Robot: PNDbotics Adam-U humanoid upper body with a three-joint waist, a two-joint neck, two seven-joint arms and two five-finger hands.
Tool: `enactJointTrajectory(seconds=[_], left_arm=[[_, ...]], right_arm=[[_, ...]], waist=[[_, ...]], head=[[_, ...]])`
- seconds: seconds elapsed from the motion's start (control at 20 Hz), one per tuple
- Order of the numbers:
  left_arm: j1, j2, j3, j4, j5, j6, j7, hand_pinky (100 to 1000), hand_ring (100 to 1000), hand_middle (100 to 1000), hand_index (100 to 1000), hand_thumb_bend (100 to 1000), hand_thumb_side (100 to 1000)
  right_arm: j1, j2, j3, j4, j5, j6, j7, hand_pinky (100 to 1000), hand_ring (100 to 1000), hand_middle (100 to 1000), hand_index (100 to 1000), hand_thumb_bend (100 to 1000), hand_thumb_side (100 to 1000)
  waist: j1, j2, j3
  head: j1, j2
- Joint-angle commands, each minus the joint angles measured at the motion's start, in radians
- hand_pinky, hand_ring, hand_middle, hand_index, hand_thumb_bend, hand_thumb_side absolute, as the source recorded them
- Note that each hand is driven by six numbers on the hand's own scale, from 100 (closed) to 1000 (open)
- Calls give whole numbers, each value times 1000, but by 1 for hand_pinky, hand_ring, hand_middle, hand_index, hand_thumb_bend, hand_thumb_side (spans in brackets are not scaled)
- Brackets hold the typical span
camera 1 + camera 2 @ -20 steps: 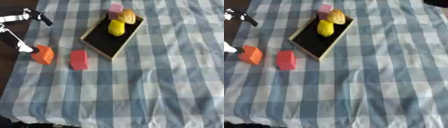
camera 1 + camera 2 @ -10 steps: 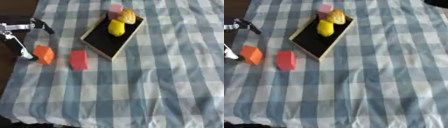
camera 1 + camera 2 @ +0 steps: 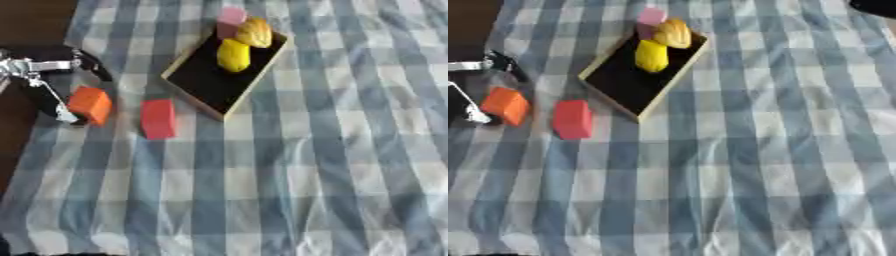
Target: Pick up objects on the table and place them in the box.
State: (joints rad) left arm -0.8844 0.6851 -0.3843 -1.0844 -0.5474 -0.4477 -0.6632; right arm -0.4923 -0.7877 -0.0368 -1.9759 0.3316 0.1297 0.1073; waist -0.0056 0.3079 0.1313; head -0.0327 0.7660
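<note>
The robot's left hand [image 3: 44,75] reaches in from the 9 o'clock edge of the checked-cloth surface [image 3: 332,165], one pale-tipped finger [image 3: 63,114] angled down beside the orange block [image 3: 90,105] and another dark finger [image 3: 94,69] spread above it at about 12 o'clock; the hand appears released, fingers splayed either side of the block and clenched on nothing, though whether the lower fingertip touches the block cannot be told. The orange block lies just to the 3 o'clock side of that fingertip, tilted, its long axis running roughly 11 to 5 o'clock. The red block [image 3: 158,118] lies near it, further toward 3 o'clock, long axis close to 12 to 6 o'clock. The open wooden box [image 3: 203,99] sits up toward 2 o'clock from both blocks, its length running from 7 to 1 o'clock, with a yellow lemon-like fruit [image 3: 233,55], a golden ridged object [image 3: 255,32] and a pink block [image 3: 231,15] crowded at its far end; whether the pink block sits inside or just beyond the rim is unclear. The right hand just shows at the top right corner of the right eye view, so the left is plainly the nearer, and the orange block looks the likelier next pick, the carry then running toward 3 o'clock to the box's bare near half
</note>
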Motion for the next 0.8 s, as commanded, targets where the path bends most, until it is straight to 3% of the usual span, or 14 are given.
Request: enactJointTrajectory(seconds=[0.05,0.25,0.45,0.65,0.8], left_arm=[[-23,23,24,-25,-11,-245,-241,831,785,616,754,542,100],[-27,23,39,-64,-31,-221,-204,779,677,504,643,464,100],[-46,15,55,-118,-23,-208,-165,752,626,445,605,448,100],[-67,6,67,-168,-1,-190,-149,753,624,448,609,431,100],[-136,-67,97,-187,27,-168,-132,751,621,449,610,410,100]], right_arm=[[-8,-18,-12,0,-1,-1,1,927,1000,760,900,100,395],[-4,-16,-12,4,-1,-2,3,927,1000,759,900,100,396],[4,-19,-16,0,-4,-4,-1,927,1000,760,900,100,403],[9,-21,-19,-7,-8,-4,-4,927,1000,759,900,100,409],[8,-17,-19,-9,-12,-2,-4,927,1000,758,900,100,412]], waist=[[15,-15,2],[14,-17,4],[14,-20,5],[15,-22,6],[15,-27,5]], head=[[3,4],[5,4],[5,4],[5,4],[6,4]])
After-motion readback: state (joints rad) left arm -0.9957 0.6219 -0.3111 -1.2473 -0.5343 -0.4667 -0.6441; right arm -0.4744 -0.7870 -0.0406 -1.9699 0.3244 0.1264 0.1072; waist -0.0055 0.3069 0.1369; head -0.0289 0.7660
